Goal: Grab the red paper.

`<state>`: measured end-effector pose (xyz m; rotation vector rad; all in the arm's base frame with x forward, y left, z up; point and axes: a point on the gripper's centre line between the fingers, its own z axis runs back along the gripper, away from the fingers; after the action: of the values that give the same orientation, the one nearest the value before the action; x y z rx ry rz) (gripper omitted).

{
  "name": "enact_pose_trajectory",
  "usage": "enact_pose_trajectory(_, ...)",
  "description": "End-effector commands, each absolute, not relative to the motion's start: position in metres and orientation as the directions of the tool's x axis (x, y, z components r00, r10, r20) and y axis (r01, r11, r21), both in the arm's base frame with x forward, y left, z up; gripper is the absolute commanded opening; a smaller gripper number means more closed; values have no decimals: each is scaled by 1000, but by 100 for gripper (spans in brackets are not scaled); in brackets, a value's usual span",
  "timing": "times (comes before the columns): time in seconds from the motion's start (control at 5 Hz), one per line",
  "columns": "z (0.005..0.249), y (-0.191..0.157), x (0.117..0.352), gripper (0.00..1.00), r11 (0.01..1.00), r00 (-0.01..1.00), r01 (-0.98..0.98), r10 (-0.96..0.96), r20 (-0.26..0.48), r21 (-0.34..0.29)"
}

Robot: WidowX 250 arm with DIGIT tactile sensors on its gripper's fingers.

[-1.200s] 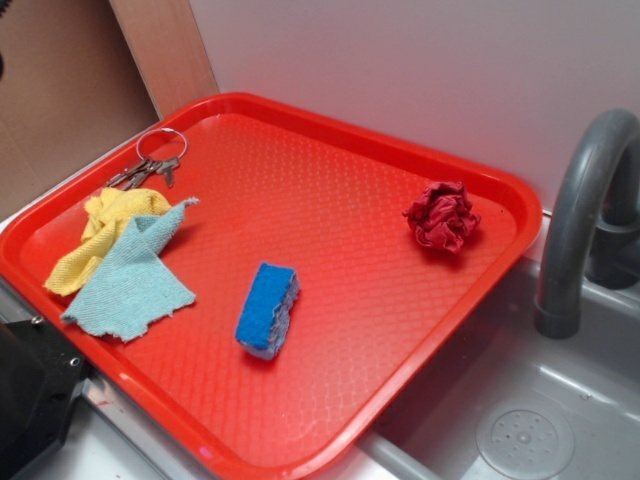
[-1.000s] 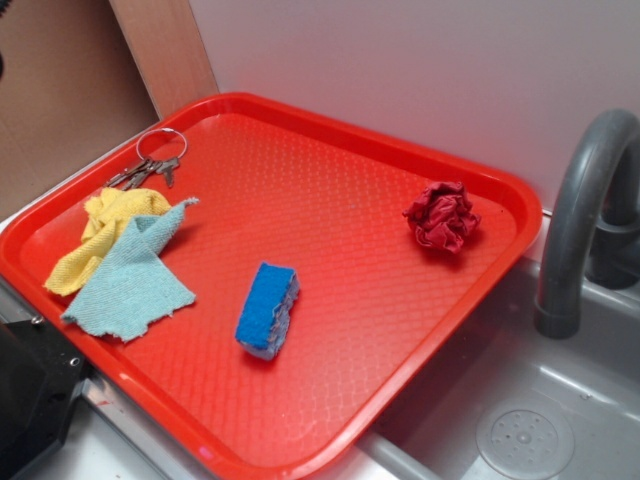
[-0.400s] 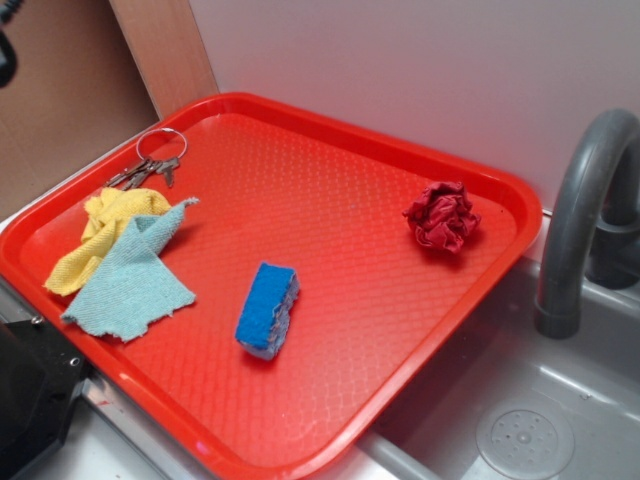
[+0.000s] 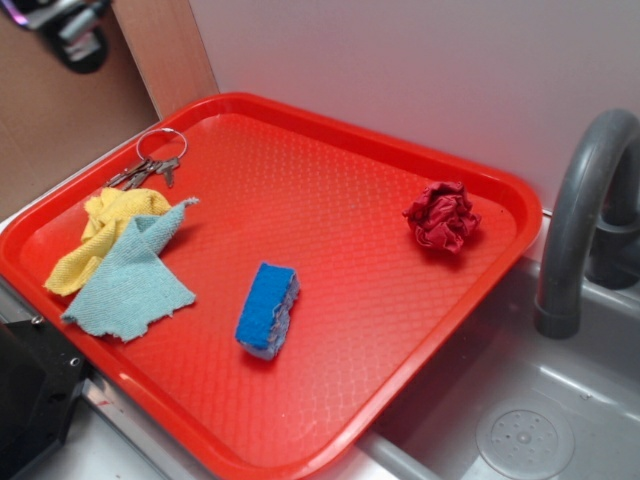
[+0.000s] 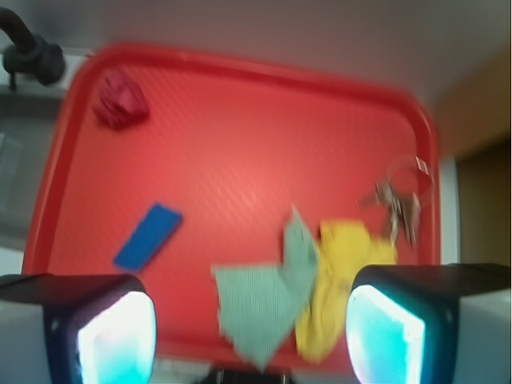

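Note:
The red paper (image 4: 442, 216) is a dark crimson crumpled wad lying near the far right corner of the red tray (image 4: 300, 120). The blurred wrist view shows the paper (image 5: 120, 99) at the upper left. My gripper (image 4: 62, 28) shows only partly at the top left corner of the exterior view, high above the tray's left end and far from the paper. In the wrist view my gripper (image 5: 251, 332) stands open, its two pale fingers (image 5: 116, 336) wide apart with nothing between them.
On the tray lie a blue sponge (image 4: 267, 309), a light blue cloth (image 4: 135, 280), a yellow cloth (image 4: 100, 235) and a key ring (image 4: 152, 162). A grey faucet (image 4: 578, 210) and sink (image 4: 520, 420) stand to the right. A white wall runs behind.
My gripper has come into the exterior view at the top left corner. Nothing on the tray has moved.

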<state>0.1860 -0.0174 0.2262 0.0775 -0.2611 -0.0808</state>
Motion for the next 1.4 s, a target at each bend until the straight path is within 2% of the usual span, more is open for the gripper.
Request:
enact_pose_trajectory(0.0,205,-55,244,100,991,956,109,-84,279,-75)
enact_pose_trajectory(0.4,168,-86,302,100,964,950,159,-91,298,-213)
enact_pose_trajectory(0.6,139,-96,325,100,961,955,180,-119,272,-210)
enact_pose_trajectory(0.8,118,-106,336,100,963,955,197,-146,258,-185)
enact_pose_trajectory(1.0,94,-122,343,100,940,949,245,-182,257,-238)
enact_pose_trajectory(1.2,87,-137,340,100,902,936,300,-217,278,-309)
